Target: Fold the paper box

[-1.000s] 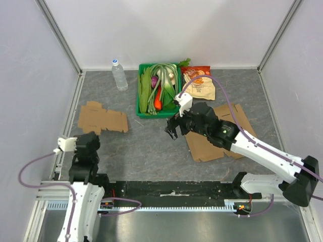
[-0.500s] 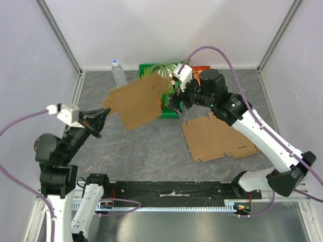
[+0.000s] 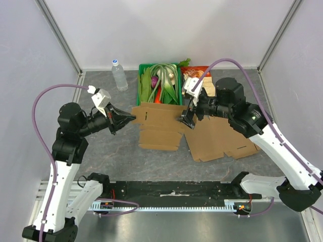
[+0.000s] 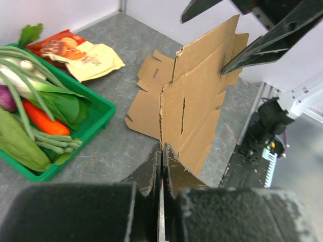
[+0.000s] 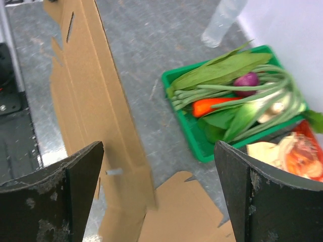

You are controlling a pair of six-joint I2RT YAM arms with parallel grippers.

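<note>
Top external view: grey table (image 3: 101,146) fills the frame, a second flat cardboard blank (image 3: 222,138) lies right of centre, and the paper box (image 3: 159,126), still an unfolded sheet, is held off the table at mid-frame. Green vegetable tray (image 3: 140,88) sits upper centre just behind it, snack bag (image 3: 202,85) right of the tray, water bottle (image 3: 119,74) to its upper left. Left gripper (image 3: 132,117) is pinched tight on the box's left edge; right gripper (image 3: 185,121) at the right edge has jaws spread wide, sheet between them, contact unclear.
</note>
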